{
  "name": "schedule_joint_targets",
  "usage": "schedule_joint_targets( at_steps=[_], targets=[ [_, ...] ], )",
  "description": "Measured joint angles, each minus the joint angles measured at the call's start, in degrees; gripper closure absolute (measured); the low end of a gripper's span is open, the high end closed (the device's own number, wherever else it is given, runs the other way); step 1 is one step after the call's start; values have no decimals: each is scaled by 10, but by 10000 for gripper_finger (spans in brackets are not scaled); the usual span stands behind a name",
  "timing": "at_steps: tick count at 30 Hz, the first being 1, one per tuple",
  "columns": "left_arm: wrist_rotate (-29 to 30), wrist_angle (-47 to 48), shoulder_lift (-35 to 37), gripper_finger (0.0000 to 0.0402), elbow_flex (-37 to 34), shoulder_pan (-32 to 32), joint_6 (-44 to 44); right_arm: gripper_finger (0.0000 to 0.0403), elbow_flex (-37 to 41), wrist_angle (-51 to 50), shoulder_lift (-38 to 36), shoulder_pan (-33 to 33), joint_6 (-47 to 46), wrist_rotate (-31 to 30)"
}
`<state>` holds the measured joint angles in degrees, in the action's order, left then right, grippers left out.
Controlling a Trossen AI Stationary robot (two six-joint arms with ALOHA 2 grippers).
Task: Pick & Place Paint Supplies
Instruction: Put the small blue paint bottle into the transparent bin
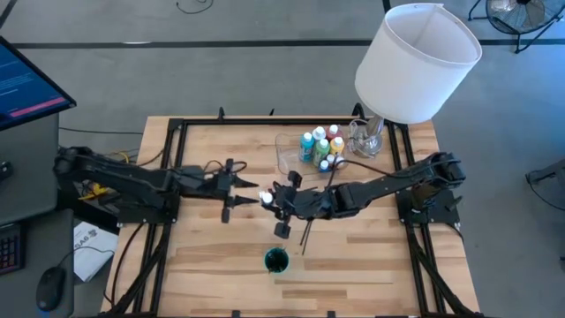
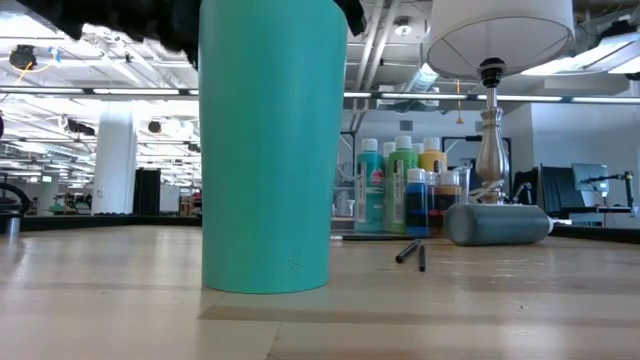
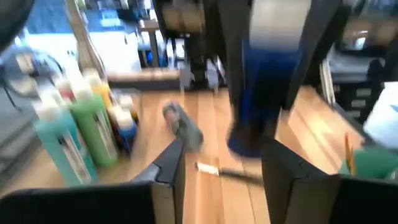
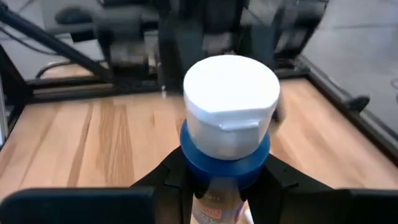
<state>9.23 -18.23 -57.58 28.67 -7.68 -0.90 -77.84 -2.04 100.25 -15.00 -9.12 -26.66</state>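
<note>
At the centre of the overhead frame, the right gripper (image 4: 217, 171) clamps a blue bottle (image 4: 227, 152) below its white cap. The left gripper (image 3: 221, 165) faces it with fingers parted, grasping nothing. The other bottles (image 1: 320, 146) stand upper right of centre.

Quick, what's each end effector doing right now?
Left end effector: open, holding nothing.
Right end effector: shut on the blue paint bottle.

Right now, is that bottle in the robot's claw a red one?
No. In the right wrist view the right gripper is closed around a blue bottle with a white cap.
</note>
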Motion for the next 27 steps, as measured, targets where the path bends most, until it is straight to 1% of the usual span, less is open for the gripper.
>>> schedule_joint_targets(
  at_steps=[4, 7, 9, 14, 19, 27],
  targets=[
    [-7, 19, 44, 278, 16, -5, -22, 300, 0, -24, 0, 2, -24, -1],
    [-9, 59, 53, 267, 39, -5, -34, 297, 0, -36, 0, 3, -37, -1],
    [-15, 94, 40, 259, 58, -5, -45, 297, 0, -38, 0, 3, -44, -3],
    [-20, 181, -26, 237, 138, -3, -79, 297, 0, -42, 0, 2, -52, -2],
    [-20, 180, -64, 223, 190, -3, -105, 296, 0, -54, 0, 3, -59, -3],
    [-21, 183, -67, 226, 199, -3, -105, 296, 0, -67, 0, 2, -69, -4]
  ],
)
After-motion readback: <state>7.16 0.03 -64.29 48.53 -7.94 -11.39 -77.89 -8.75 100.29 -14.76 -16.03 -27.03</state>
